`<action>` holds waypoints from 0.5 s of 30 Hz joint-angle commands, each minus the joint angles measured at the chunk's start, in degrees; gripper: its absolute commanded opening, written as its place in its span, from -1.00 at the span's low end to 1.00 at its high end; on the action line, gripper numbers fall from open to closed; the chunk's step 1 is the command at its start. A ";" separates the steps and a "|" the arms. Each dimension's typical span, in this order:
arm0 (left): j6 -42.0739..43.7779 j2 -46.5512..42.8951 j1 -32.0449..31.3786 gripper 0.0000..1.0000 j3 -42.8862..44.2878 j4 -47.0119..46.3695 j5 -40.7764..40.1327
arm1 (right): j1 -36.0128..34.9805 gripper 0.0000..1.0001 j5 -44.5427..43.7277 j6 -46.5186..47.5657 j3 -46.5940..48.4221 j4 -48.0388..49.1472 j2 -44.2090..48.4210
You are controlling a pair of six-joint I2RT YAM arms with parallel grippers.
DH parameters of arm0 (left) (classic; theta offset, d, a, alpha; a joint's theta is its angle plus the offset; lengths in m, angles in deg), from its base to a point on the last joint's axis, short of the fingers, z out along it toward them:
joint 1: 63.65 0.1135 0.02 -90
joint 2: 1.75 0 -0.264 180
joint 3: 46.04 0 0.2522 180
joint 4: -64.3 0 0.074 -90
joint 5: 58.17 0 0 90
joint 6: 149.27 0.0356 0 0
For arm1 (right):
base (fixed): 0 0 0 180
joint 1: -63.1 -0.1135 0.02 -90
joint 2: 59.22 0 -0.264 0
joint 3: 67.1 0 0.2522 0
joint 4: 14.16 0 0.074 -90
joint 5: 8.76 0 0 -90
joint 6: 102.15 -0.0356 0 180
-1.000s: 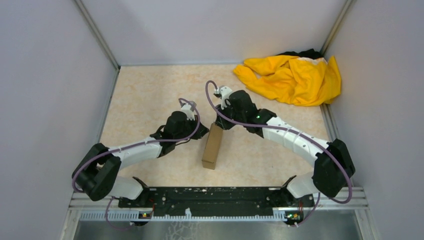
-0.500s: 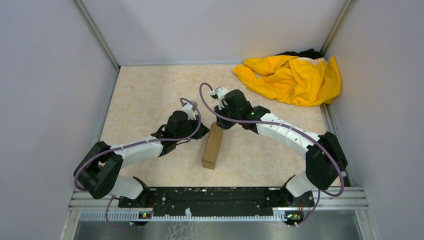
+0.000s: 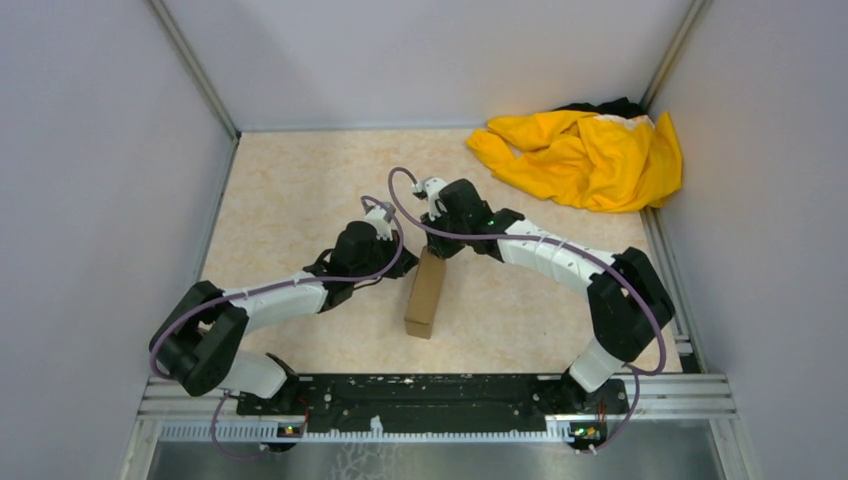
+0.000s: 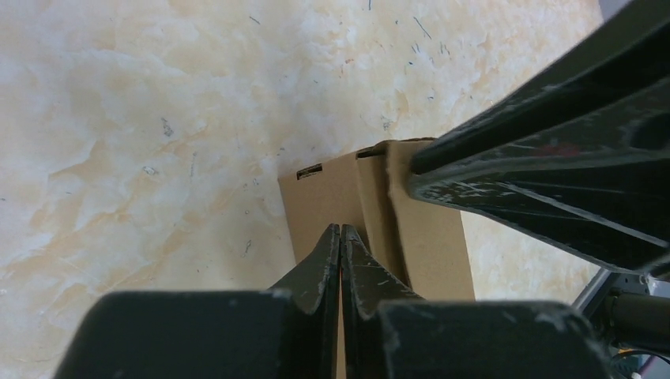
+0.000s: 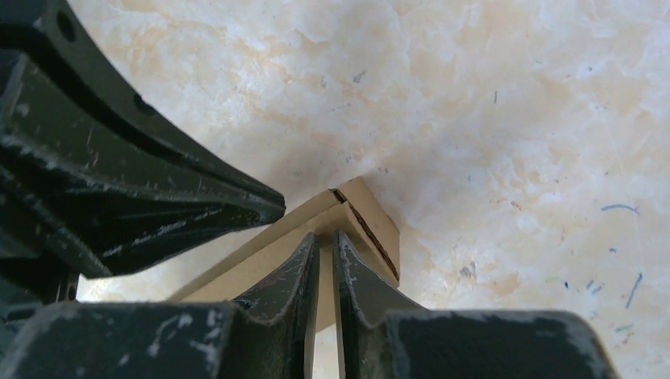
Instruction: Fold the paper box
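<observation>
Here the paper box (image 3: 426, 292) lies on the counter (image 3: 300, 190) just under the left gripper (image 4: 340, 229), closed tight, and the right gripper (image 5: 325, 237), nearly closed, seemingly pressing its far flap home

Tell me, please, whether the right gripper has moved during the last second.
Yes. The right gripper has shifted slightly left, away from the yellow cloth, while the paper box stays where it was.
</observation>
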 commanded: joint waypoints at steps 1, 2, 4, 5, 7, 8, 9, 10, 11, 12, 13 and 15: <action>0.40 0.82 -0.24 -0.88 1.06 -2.78 1.18 | 0.01 -0.77 0.56 -0.83 -0.74 2.34 -4.84; 0.38 0.83 -0.24 -0.89 0.95 -2.99 1.28 | -0.11 -0.77 0.52 -1.07 -1.29 2.46 -5.45; 0.23 1.04 -0.25 -0.89 0.71 -3.31 1.53 | -0.16 -0.77 0.43 -1.86 -2.50 3.26 -5.20; 0.15 1.00 -0.24 -0.89 0.73 -3.51 1.67 | -0.20 -0.77 0.42 -2.08 -2.77 3.37 -4.80; 0.07 0.88 -0.30 -0.89 0.54 -3.78 1.86 | -0.25 -0.77 0.05 -2.14 -2.70 2.97 -3.99; 0.03 0.89 -0.25 -0.89 0.52 -3.82 1.94 | -0.25 -0.77 -0.32 -2.06 -2.47 2.48 -3.57; 0.07 0.83 -0.24 -0.89 0.47 -3.89 1.99 | -0.22 -0.77 -0.48 -1.99 -2.09 2.07 -3.34; -0.03 0.82 -0.24 -0.89 0.39 -3.98 2.07 | -0.23 -0.77 -0.55 -1.87 -1.57 1.15 -3.43; -0.06 0.63 -0.24 -0.90 0.25 -4.07 2.08 | -0.25 -0.77 -0.72 -1.33 -0.94 0.15 -3.69; -0.14 0.49 -0.25 -0.90 0.17 -4.25 2.08 | -0.22 -0.77 -0.76 -1.18 -0.79 -0.19 -3.72; -0.22 0.31 -0.24 -0.89 -0.04 -4.27 2.07 | -0.25 -0.77 -0.82 -1.16 -0.83 -0.07 -3.62; -0.16 0.09 -0.24 -0.89 -0.20 -4.12 1.93 | -0.19 -0.77 -0.95 -1.08 -0.90 0.12 -2.84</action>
